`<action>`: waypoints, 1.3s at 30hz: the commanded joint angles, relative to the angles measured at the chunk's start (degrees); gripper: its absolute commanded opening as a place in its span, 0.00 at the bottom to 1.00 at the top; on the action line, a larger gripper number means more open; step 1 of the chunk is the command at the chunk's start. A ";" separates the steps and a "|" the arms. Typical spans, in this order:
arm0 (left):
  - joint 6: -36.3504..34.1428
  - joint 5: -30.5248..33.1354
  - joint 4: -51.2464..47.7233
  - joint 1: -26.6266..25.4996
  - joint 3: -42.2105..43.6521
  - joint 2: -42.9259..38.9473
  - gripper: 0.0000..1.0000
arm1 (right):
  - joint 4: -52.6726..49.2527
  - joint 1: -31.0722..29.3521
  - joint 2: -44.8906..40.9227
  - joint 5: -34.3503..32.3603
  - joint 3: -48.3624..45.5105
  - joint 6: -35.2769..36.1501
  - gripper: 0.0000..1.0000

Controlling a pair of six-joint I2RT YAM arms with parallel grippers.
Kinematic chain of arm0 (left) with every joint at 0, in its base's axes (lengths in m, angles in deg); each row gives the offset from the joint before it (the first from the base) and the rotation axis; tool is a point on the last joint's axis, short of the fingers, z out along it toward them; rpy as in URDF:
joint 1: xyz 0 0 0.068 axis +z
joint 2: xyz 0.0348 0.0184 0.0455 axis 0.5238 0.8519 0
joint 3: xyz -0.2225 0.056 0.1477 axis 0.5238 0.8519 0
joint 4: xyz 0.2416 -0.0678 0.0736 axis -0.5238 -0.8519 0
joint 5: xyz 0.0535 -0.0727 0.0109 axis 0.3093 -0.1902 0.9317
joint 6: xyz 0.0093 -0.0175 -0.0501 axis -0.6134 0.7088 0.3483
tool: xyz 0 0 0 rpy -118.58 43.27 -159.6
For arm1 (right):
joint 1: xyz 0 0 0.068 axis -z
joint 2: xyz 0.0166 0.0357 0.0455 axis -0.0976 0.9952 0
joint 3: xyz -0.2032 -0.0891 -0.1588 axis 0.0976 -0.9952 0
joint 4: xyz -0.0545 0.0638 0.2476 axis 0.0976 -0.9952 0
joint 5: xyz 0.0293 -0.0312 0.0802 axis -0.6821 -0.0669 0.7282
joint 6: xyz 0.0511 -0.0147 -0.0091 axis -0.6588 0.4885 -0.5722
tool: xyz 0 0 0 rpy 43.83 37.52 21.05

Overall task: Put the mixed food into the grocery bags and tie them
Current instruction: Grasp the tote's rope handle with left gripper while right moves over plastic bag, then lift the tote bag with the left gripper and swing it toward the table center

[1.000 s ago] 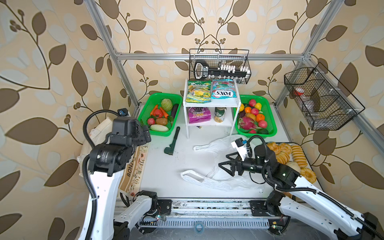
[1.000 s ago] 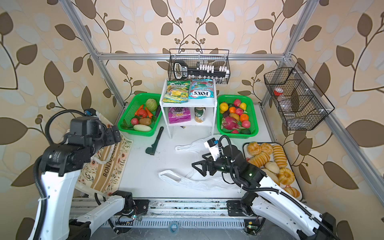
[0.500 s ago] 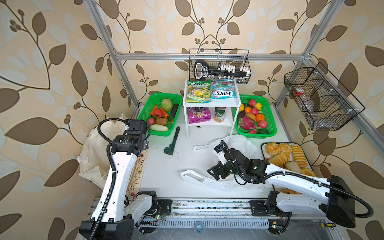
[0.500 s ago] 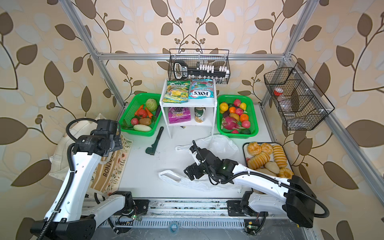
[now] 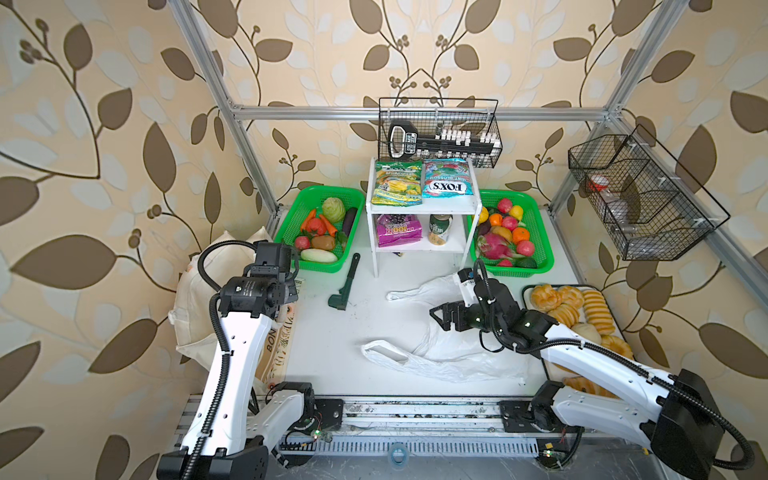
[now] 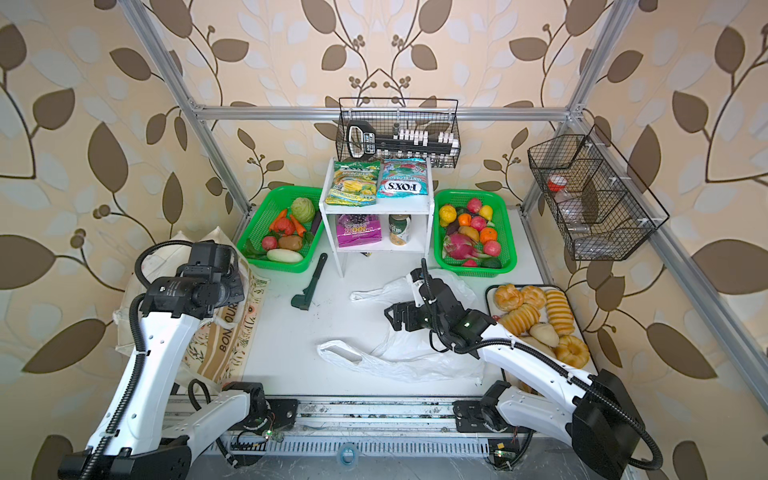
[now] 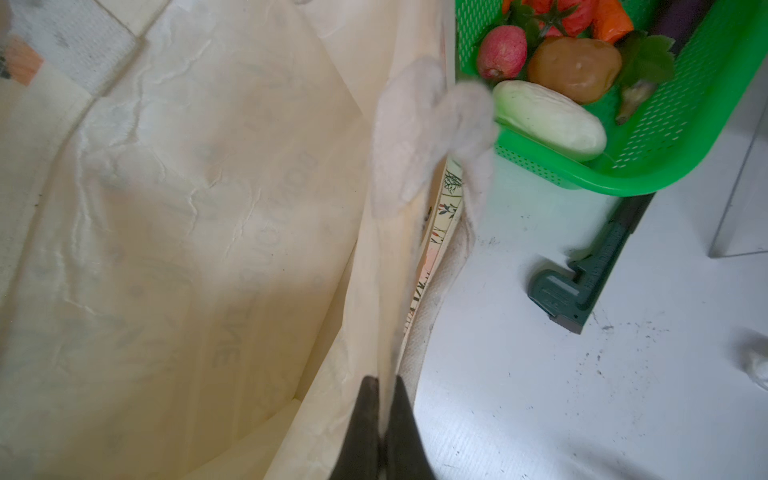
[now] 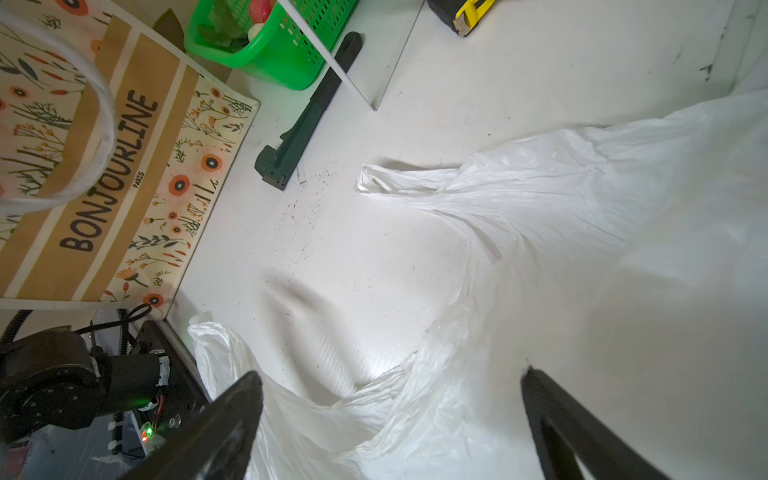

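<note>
**newb_q:** how far along is this? any food packed yet?

**rigwatcher:** barely started imo. Nothing's bagged. The purple packet [image 5: 398, 230] and can [image 5: 439, 227] sit on the lower level of the shelf [image 5: 415, 206], and the FOX'S packet [image 5: 448, 178] is on top. The dragon fruit [image 5: 494, 245] and toy fruits [image 5: 520, 235] are in the right basket [image 5: 519, 272].

**newb_q:** and the bags?

**rigwatcher:** the tote [image 5: 193, 301] slumps at the table's left edge, and what I can see of its inside looks empty. The plastic bag [image 5: 440, 361] lies flat and crumpled near the front, handles loose, nothing in it as far as I can tell.

**newb_q:** grippers doing anything?

**rigwatcher:** the left gripper [image 7: 385, 395] is clamped tight with the tote's rim pinched between its jaws. The right gripper [image 8: 388, 374] is spread wide, holds nothing and hovers just above the plastic bag. My guess is it's at the get-the-bags-open stage. So every item has yet to go in, and after that comes the tying.
</note>
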 commanded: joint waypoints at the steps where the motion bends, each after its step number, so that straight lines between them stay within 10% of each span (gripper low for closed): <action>1: -0.10 -3.52 -1.94 0.36 -5.42 -2.94 0.00 | 0.32 0.84 -1.57 2.57 -1.58 -0.81 0.98; 10: 2.53 -12.14 -5.39 0.36 -17.99 -5.32 0.00 | 2.01 0.84 -3.65 3.32 -2.27 -3.97 0.98; 22: 4.66 -42.17 -10.60 0.27 -25.15 -4.12 0.00 | 3.00 0.95 -3.67 2.45 -2.12 -5.62 0.98; 39: 7.29 -64.61 -1.92 -2.88 -18.55 -4.98 0.00 | 4.52 0.77 -3.06 3.62 -2.12 -8.32 0.98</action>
